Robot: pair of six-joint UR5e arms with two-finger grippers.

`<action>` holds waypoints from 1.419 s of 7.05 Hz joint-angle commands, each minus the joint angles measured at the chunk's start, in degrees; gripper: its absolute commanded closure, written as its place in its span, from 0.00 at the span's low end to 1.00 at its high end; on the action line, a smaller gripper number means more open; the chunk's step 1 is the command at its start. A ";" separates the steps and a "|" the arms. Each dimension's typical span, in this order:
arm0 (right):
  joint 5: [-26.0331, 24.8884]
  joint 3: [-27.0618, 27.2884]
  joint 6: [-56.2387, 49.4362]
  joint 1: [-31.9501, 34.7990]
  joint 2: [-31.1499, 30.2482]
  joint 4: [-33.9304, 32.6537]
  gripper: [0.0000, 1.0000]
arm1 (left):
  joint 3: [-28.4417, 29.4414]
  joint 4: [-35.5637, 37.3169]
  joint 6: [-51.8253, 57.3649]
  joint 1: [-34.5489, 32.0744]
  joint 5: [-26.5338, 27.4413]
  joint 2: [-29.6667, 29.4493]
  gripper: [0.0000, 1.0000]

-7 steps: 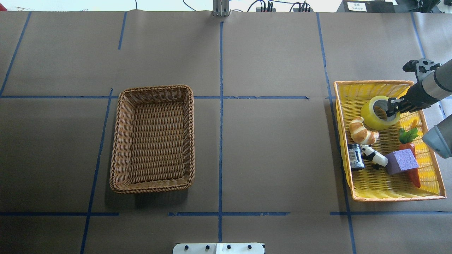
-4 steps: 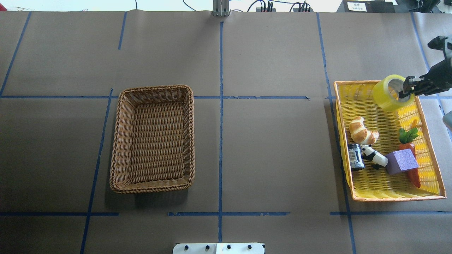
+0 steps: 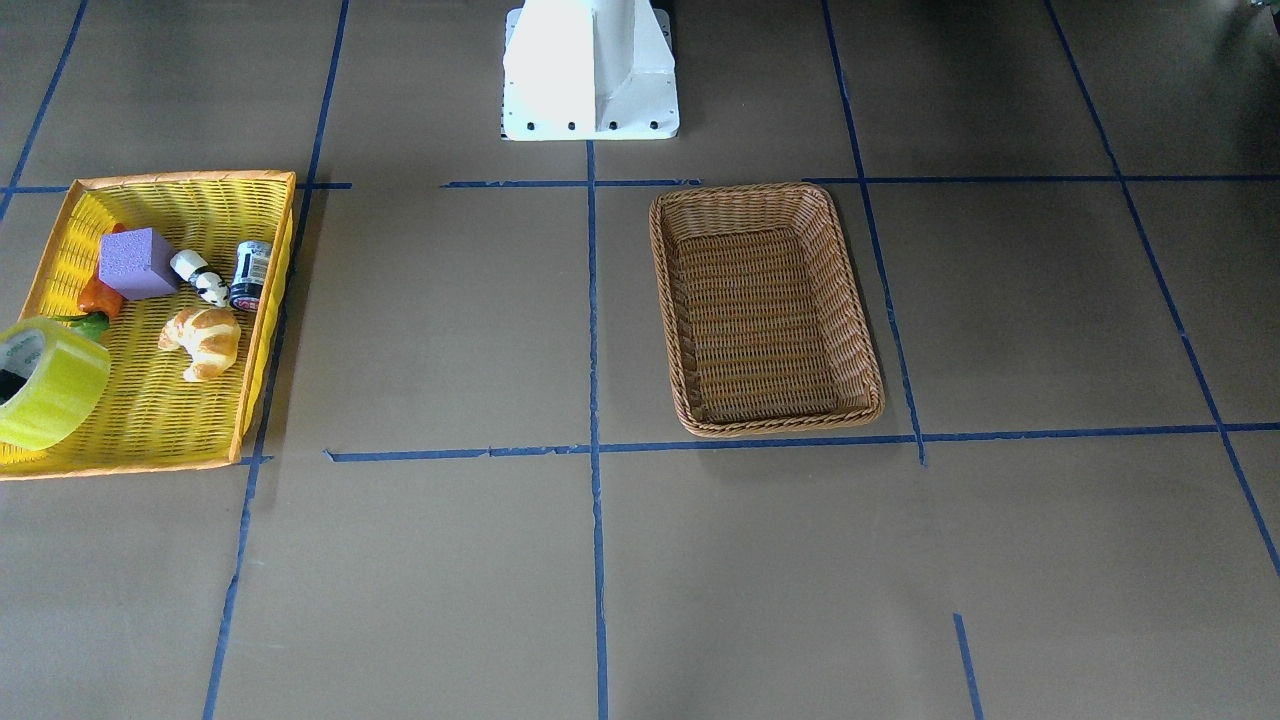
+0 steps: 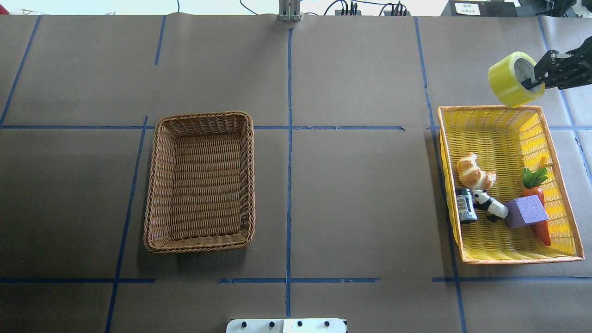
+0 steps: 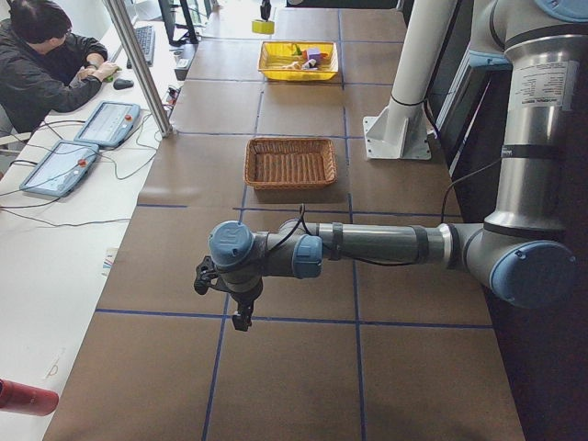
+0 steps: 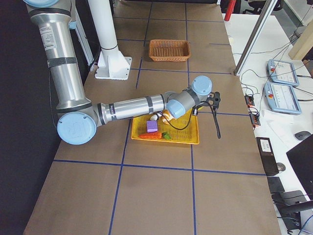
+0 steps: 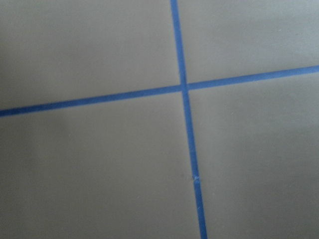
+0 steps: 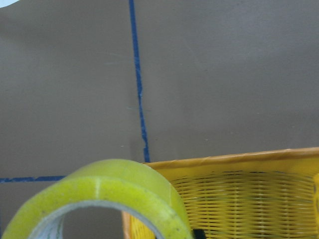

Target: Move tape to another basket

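Note:
The tape (image 4: 508, 81), a yellow-green roll with a grey core, hangs in the air just beyond the far rim of the yellow basket (image 4: 490, 109). My right gripper (image 4: 528, 84) is shut on the roll's wall, with one finger inside the core. The tape also shows at the left edge of the front view (image 3: 55, 385) and at the bottom of the right wrist view (image 8: 104, 186). The brown wicker basket (image 4: 203, 115) stands empty left of centre, far from the tape. My left gripper (image 5: 241, 317) shows only in the left side view, and it is open.
The yellow basket holds a croissant (image 4: 475, 171), a small can (image 4: 465, 206), a panda figure (image 4: 489, 203), a purple block (image 4: 526, 211) and a carrot (image 4: 541, 222). Blue tape lines cross the brown table paper. An operator (image 5: 41, 64) sits at the side desk.
My right gripper has lifted the tape out of the yellow basket and carried it up and toward the far side, past the basket's far rim. My left gripper has moved a little; nothing else has moved.

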 commanded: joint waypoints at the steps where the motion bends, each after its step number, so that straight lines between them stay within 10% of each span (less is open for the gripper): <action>1: 1.37 5.63 9.07 -3.28 0.88 0.09 1.00 | -2.71 -0.12 -2.96 4.88 0.00 -2.41 0.00; 5: -4.84 10.33 36.97 -13.38 2.11 17.76 1.00 | -16.68 -2.12 -39.09 19.71 -2.63 -7.94 0.00; 10: -30.49 10.06 61.48 -34.47 3.51 46.26 0.98 | -15.03 -45.48 -95.53 36.00 -1.84 -13.05 0.00</action>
